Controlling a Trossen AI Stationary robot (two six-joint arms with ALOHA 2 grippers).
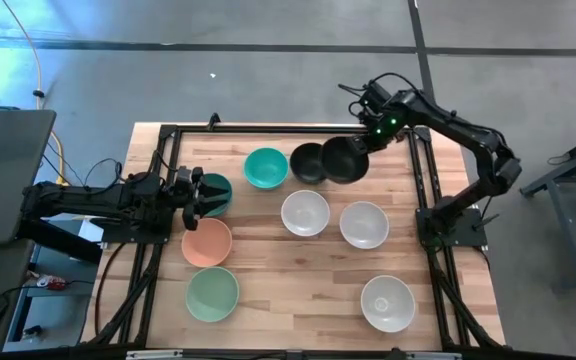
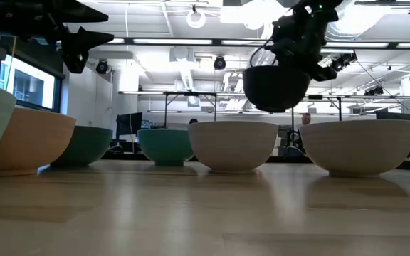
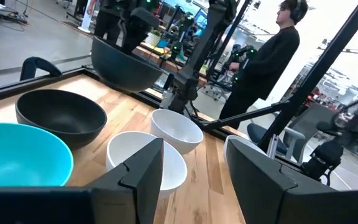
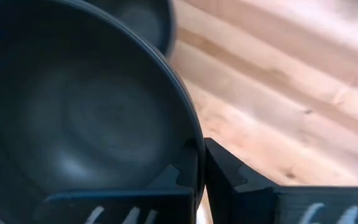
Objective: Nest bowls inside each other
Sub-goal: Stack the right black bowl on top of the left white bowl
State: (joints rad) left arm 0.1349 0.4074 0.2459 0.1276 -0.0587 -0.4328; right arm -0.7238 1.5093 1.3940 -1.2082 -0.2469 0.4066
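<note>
Nine round, smooth bowls, all empty, none nested. Held black bowl (image 1: 347, 159) hangs clear of the worktop (image 1: 298, 290) at upper centre of the high view, its rim pinched in the right gripper (image 1: 364, 140), jaws clenched on it. Second black bowl (image 1: 307, 163) sits just beside it on the wood planks. Teal bowl (image 1: 266, 168) left of that. Three white bowls (image 1: 305, 213) centre to lower right. Peach bowl (image 1: 206, 242) and mint green bowl (image 1: 212, 294) lower left. Left gripper (image 1: 204, 195), jaws released, hovers over the dark green bowl (image 1: 218, 188).
</note>
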